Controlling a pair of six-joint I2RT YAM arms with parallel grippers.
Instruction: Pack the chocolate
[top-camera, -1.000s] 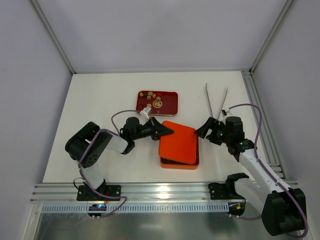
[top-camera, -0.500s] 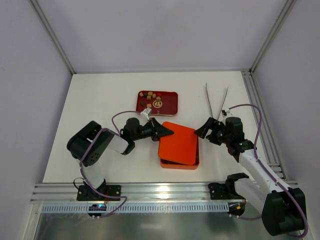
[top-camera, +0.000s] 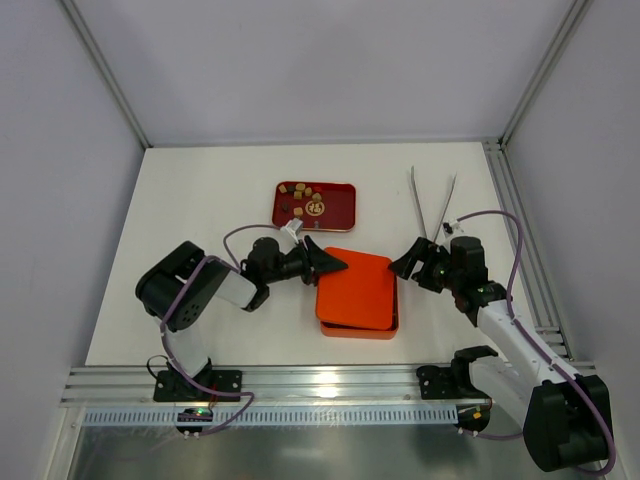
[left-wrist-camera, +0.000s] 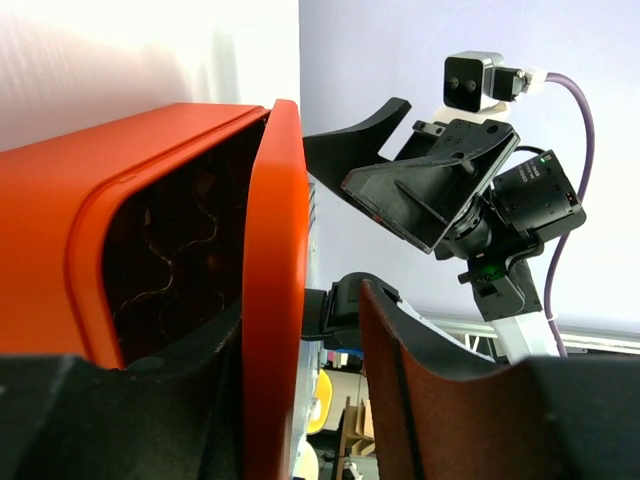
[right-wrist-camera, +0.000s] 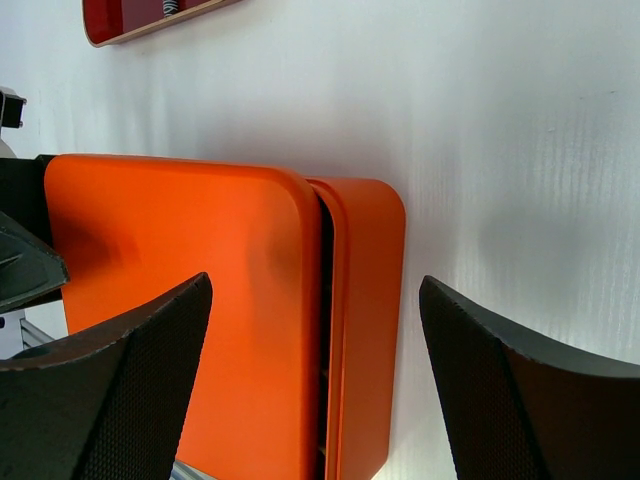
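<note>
Chocolate (top-camera: 301, 195): loose pieces in the red tray (top-camera: 342, 206), upper centre of the top view, none in either gripper. The orange box (top-camera: 360, 330) is just below the tray, with its lid (top-camera: 355, 285) sitting skewed on top. Left gripper (top-camera: 337, 264) straddles the lid's left edge, jaws apart with a gap on one side, not clamped. Right gripper (top-camera: 410, 268) is spread wide and empty, just off the box's right edge. Tweezers (top-camera: 432, 200) lie at upper right.

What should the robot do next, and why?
Probably finish opening the left tool to let go of the orange lid: its edge sits between the open fingers, it lies crooked over the box, and the chocolate is in the red tray.
</note>
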